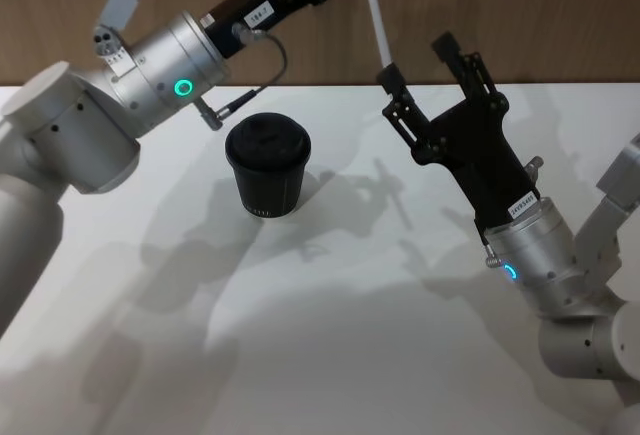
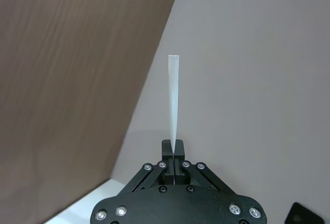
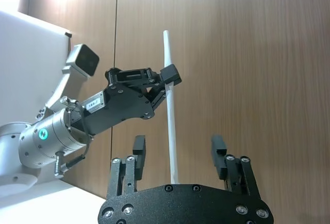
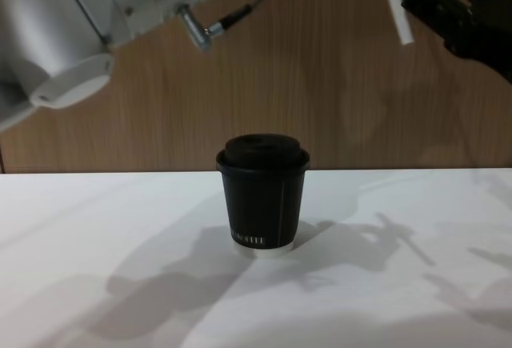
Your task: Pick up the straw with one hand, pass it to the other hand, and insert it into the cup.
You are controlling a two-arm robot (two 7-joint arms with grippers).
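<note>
The thin, straight white plastic drinking straw (image 3: 170, 126) hangs in the air in front of the brown wood-panelled wall (image 1: 540, 15). It is above the white table (image 1: 350, 345) and off to the right of the small black paper cup (image 1: 268, 170) with its black domed lid. The left gripper (image 2: 174, 152), a long black two-finger tool on a silver wrist with a green ring, has its fingers pinched shut on the straw. In the right wrist view the grip sits high on the straw's length, so the lower part is free for a second grasp. The right gripper (image 3: 178, 145), black and blocky, is raised to meet it. Its two fingers are spread wide on either side of that lower part, and neither seems to touch it. The straw runs down between them, slightly nearer one finger. This looks like the hand-to-hand pass, with only the left gripper bearing the straw for now. The cup stands upright and untouched on the table with nothing in its lid, so the insertion is not yet done. It sits in open space between the two arms, which would let either gripper come down over it.
</note>
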